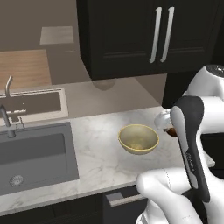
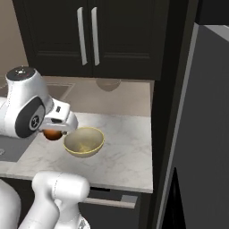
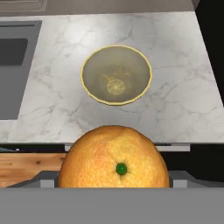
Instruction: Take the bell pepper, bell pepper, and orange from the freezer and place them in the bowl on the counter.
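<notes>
My gripper point(image 3: 114, 169) is shut on the orange point(image 3: 114, 158), which bulges large at the bottom of the hand view with its green stem spot facing the camera. From the base views the orange point(image 1: 172, 131) point(image 2: 52, 134) hangs under the white hand point(image 2: 62, 121), well short of the bowl and of the counter's front edge. The pale-yellow bowl point(image 1: 138, 139) point(image 2: 83, 141) point(image 3: 100, 70) stands empty on the marbled top, well ahead of the held fruit. A tall grey freezer face point(image 2: 205, 134) rises at the right. The bell peppers are out of view.
A grey sink point(image 1: 35, 153) point(image 3: 13, 57) with its faucet point(image 1: 6, 120) lies left of the bowl. Dark upper cabinets point(image 1: 153, 35) with long bar handles hang behind the counter. A drawer handle point(image 1: 124, 197) juts out under the counter's front edge.
</notes>
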